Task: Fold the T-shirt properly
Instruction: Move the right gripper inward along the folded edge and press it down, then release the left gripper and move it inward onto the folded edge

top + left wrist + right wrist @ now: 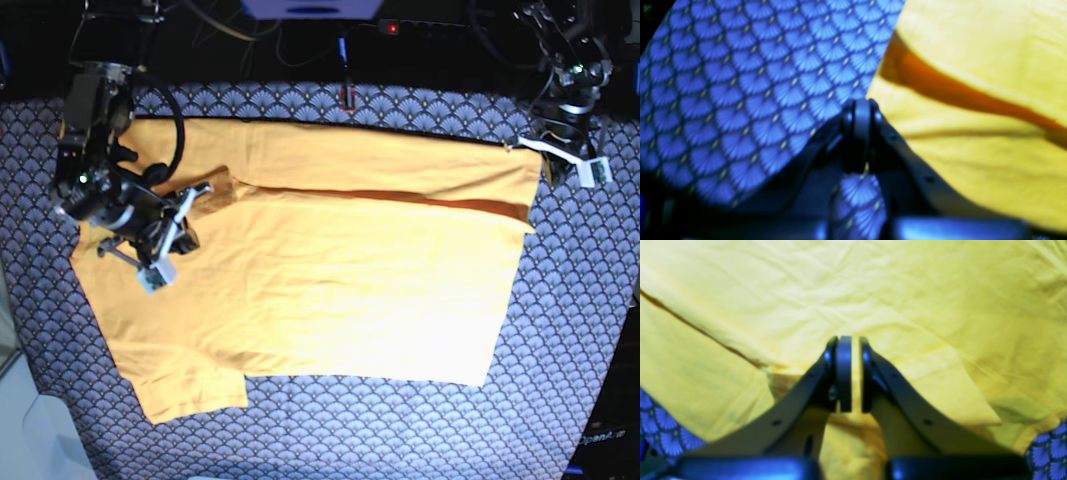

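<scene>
The yellow-orange T-shirt (350,280) lies spread on the tablecloth, with its far strip folded over along a dark orange crease. My right gripper (203,190) is over the shirt's collar end. In the right wrist view its jaws (852,340) stand almost together with yellow cloth (873,290) in the narrow gap, and creases bunch toward the tips. My left gripper (530,148) is at the shirt's far hem corner. In the left wrist view it (860,106) is shut, its tip over the shirt's edge (973,150). I cannot tell whether cloth is pinched there.
The blue-grey scallop-patterned tablecloth (400,430) covers the table around the shirt and also shows in the left wrist view (740,83). Cables and dark equipment (345,90) run along the far edge. One short sleeve (190,395) lies flat at the near left.
</scene>
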`<state>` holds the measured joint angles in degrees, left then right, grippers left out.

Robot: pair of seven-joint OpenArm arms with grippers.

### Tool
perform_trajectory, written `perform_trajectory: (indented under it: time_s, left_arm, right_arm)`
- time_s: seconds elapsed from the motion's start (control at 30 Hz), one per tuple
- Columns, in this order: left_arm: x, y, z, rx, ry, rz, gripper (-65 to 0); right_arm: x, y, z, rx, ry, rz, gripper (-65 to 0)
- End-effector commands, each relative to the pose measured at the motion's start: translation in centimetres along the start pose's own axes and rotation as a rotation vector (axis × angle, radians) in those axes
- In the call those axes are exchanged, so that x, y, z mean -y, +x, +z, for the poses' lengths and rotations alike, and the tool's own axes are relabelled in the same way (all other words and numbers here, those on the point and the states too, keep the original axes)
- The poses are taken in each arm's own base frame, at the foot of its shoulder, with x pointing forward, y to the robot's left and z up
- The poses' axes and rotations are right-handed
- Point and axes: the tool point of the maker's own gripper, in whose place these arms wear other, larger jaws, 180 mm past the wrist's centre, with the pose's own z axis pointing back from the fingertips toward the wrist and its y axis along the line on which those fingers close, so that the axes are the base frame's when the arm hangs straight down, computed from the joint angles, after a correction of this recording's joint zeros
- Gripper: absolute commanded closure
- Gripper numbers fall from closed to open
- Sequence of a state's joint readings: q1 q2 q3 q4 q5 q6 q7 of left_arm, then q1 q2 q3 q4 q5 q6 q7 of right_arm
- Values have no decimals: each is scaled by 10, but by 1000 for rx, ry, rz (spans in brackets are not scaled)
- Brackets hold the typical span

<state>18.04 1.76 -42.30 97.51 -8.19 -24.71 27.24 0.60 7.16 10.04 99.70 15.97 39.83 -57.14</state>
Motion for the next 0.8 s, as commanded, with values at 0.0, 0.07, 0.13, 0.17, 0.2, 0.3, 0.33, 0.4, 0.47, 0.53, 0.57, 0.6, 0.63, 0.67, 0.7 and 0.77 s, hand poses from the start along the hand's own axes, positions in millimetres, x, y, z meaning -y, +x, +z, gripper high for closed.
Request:
perform_trajectory:
  time_s: [0.0,0.07,0.13,0.17,0.2,0.3,0.33,0.4,0.47,0.53,0.57,0.6,0.63,0.67,0.7,0.77]
  left_arm:
    - [4,16,0,49,-18,-18,0]
    - [11,17,-3,47,-42,-33,0]
    - [18,17,-4,45,-58,-37,0]
    - [21,17,-5,45,-66,-38,0]
    - [26,18,-6,46,-78,-41,0]
    - [37,23,-12,57,-106,-42,0]
    - [40,22,-12,56,-113,-43,0]
    - [47,23,-14,56,-130,-45,0]
    - [52,29,-19,62,-144,-78,0]
    - [65,26,-24,45,-162,-131,0]
    - [68,23,-25,32,-164,-158,0]
    - [73,20,-26,22,-170,-185,0]
    - [78,17,-26,13,-179,-211,0]
    - [81,13,-26,1,-186,-234,0]
    - [84,10,-26,-8,-191,-247,0]
    - [86,7,-26,-16,-196,-261,0]
  right_arm:
    - [3,-1,7,12,-13,5,-25]
    - [-3,-10,12,18,-8,2,-25]
    - [-11,-16,16,24,-2,2,-25]
    - [-13,-18,19,26,-1,5,-25]
    - [-16,-22,21,22,0,4,-25]
    - [-23,-35,23,7,13,-5,-25]
    - [-27,-40,24,4,19,-11,-25]
    - [-34,-49,24,8,35,-30,-25]
    - [-39,-55,22,12,50,-48,-25]
    - [-40,-62,19,3,60,-68,-25]
    - [-41,-67,16,-6,67,-78,-25]
    - [-42,-70,14,-13,71,-88,-25]
    - [-42,-73,12,-14,74,-95,-25]
    - [-42,-74,11,-14,75,-101,-25]
    - [-42,-74,11,-12,75,-102,-25]
    - [-41,-73,11,-7,75,-102,-25]
